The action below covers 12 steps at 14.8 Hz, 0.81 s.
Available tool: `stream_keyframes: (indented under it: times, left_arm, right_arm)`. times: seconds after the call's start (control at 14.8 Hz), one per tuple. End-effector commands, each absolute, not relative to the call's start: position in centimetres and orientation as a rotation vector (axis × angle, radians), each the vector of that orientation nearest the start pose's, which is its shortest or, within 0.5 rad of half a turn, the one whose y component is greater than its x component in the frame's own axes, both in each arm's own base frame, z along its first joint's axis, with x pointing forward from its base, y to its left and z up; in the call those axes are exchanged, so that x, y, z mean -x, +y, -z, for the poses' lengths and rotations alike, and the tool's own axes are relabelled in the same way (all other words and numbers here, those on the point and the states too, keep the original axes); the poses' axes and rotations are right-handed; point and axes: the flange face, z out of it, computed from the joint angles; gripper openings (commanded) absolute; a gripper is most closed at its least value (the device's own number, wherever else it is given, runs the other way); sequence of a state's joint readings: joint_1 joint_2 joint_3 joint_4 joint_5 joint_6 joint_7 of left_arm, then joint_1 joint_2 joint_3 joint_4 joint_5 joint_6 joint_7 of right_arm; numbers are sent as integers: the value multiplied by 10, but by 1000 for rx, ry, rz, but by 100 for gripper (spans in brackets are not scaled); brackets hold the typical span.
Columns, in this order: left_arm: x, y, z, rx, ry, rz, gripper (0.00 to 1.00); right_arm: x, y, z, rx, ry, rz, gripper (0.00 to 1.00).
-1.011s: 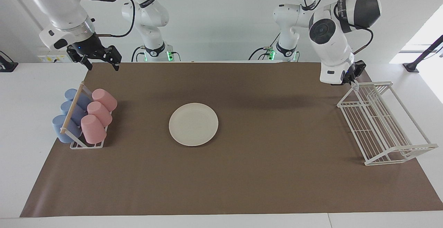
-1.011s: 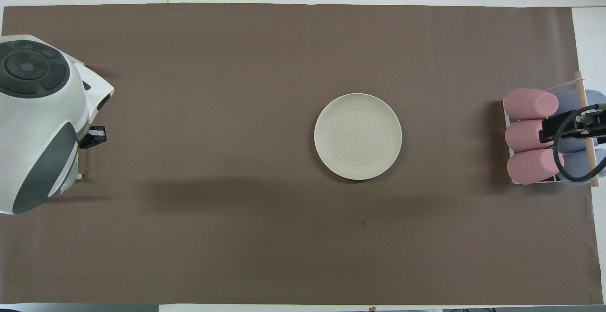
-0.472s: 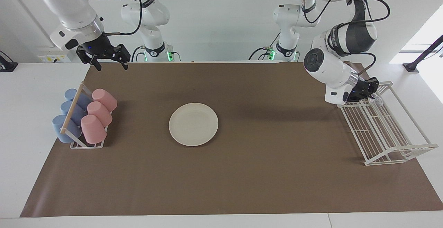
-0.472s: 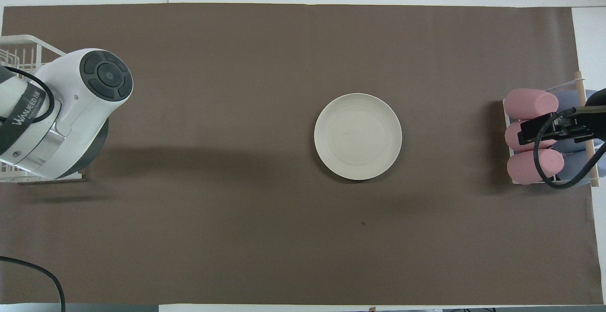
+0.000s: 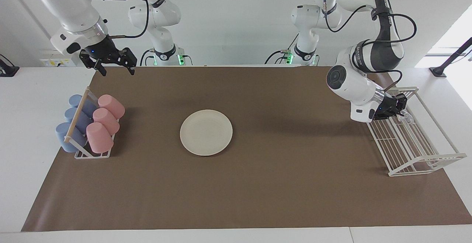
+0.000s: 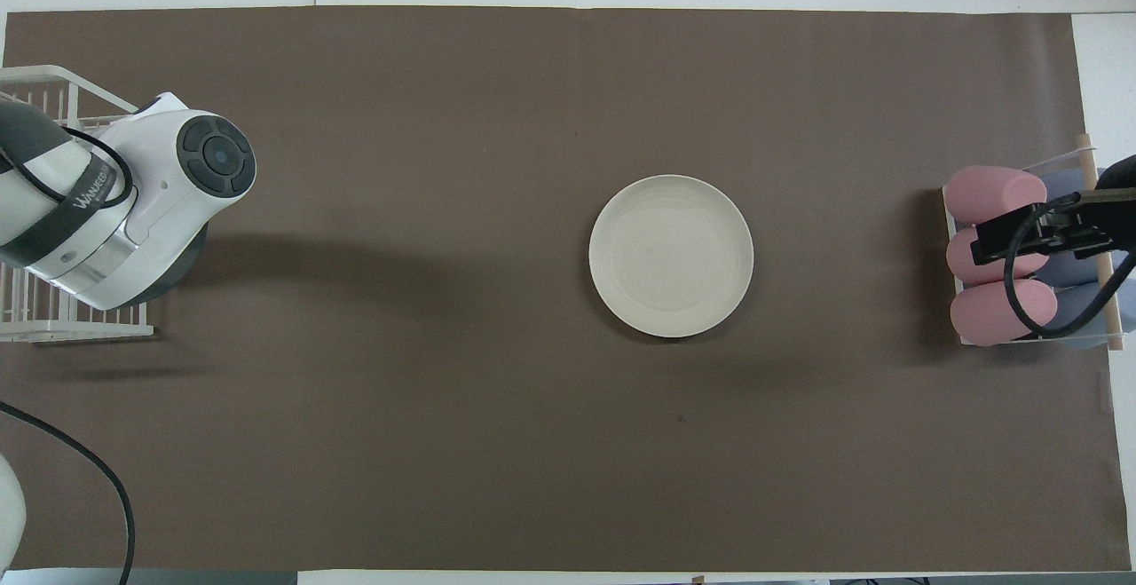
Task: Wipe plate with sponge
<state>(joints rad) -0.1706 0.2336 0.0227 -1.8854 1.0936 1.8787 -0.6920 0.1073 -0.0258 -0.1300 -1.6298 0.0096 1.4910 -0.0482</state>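
The cream-white plate lies flat on the brown mat, mid-table; it also shows in the overhead view. My left gripper is well above the table, at the white wire rack at the left arm's end. It is shut on the small silvery sponge, which hangs at its fingertips just over the rack's wires. In the overhead view the left arm's body hides this gripper and the sponge. My right gripper is open and empty, raised over the cup rack, and the right arm waits there.
A cup rack with several pink and blue cups lying on their sides stands at the right arm's end, also seen in the overhead view. The brown mat covers most of the table.
My left gripper has moved down and along at the wire rack, carrying the sponge with it. My right gripper has shifted slightly toward the table's middle.
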Motion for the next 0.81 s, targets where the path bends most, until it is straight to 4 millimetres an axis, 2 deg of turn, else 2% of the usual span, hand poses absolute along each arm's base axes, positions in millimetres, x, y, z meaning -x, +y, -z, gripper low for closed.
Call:
stream_keyframes:
  times: [0.0,0.07,0.2,0.34,0.54,0.74]
  left_arm:
    - [-607,-21,-404,2138,-51,283,0]
    - [-607,-21,-404,2138,-51,283,10]
    - [-607,-21,-405,2139,-51,286,100]
    - [-608,-22,-407,2141,-53,291,100]
    - [-608,-21,-407,2141,-52,291,100]
    - [-609,-23,-410,2153,-64,297,100]
  right_arm:
    - [-531,-24,-606,3110,-54,-196,100]
    - [-532,-24,-605,3111,-51,-192,100]
    - [-531,-35,-604,3110,-15,-194,100]
    - [-530,-28,-607,3113,-27,-189,100]
    - [-532,-35,-609,3125,112,-173,100]
    - [-535,-34,-612,3135,96,-135,100]
